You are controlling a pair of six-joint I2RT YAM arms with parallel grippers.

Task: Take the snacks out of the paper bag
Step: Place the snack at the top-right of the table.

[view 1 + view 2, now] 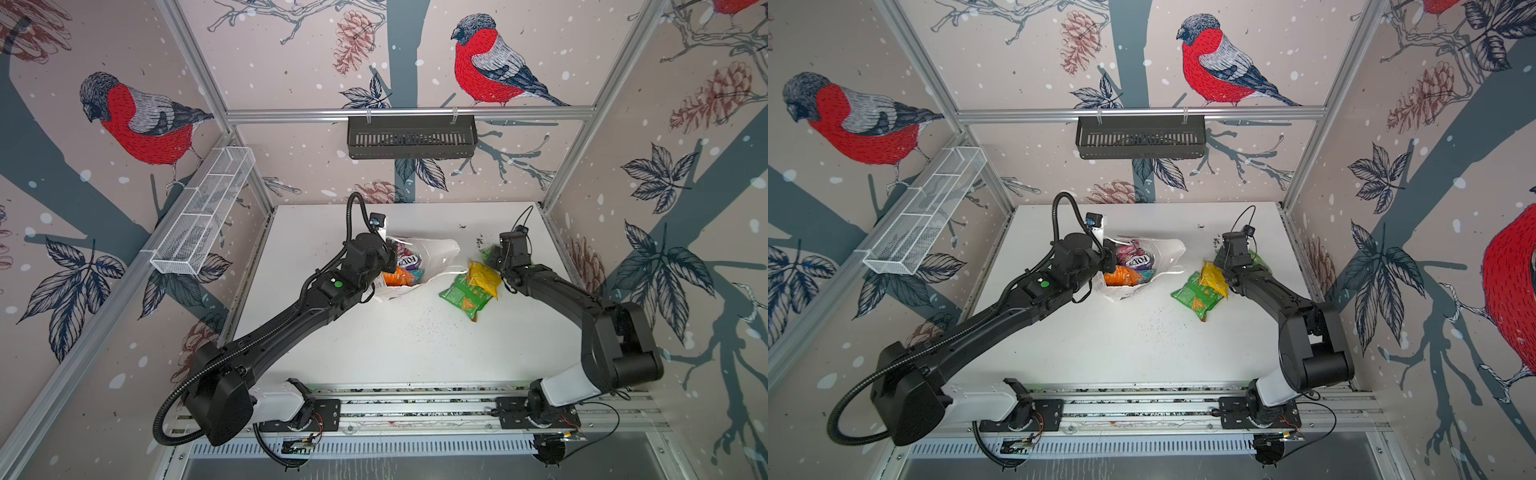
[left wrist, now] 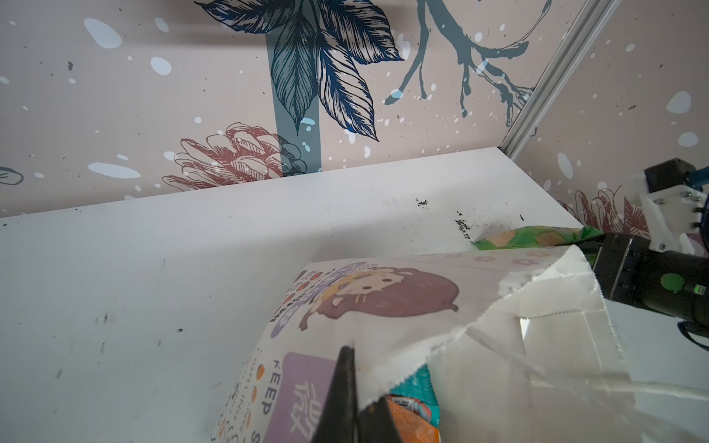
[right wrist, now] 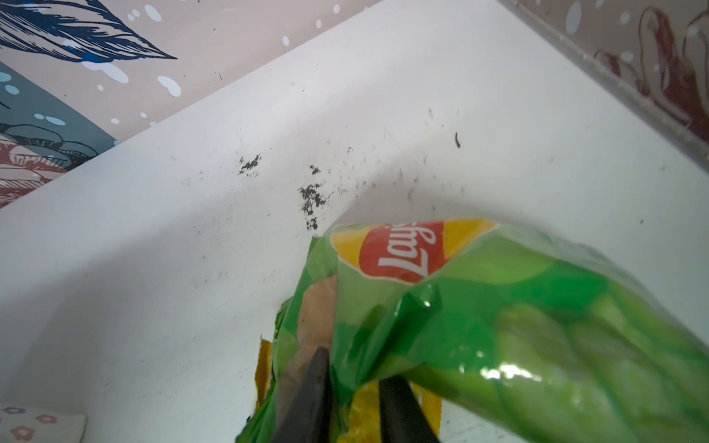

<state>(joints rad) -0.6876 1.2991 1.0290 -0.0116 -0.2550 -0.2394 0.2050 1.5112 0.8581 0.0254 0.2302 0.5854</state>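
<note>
The white paper bag (image 1: pixel 436 251) (image 1: pixel 1169 249) lies on its side mid-table, mouth up and toward the right, cartoon girl on its upper face (image 2: pixel 383 299). My left gripper (image 1: pixel 390 266) (image 2: pixel 358 383) is shut on the bag's serrated rim. Inside show a FOXS packet (image 1: pixel 407 261), an orange packet (image 1: pixel 397 277) (image 2: pixel 414 422) and a teal one (image 2: pixel 418 387). Outside lie a green packet (image 1: pixel 461 295) and on it a yellow packet (image 1: pixel 484 278). My right gripper (image 1: pixel 495 258) (image 3: pixel 356 368) stands open; a fold of a green Lay's packet (image 3: pixel 498 307) drapes between its fingers, over the yellow one.
A black slotted basket (image 1: pixel 411 137) hangs on the back wall and a white wire basket (image 1: pixel 203 212) on the left wall. Dark crumbs (image 1: pixel 478 241) dot the white table (image 1: pixel 374 340) behind the packets. The right wall stands close to my right arm.
</note>
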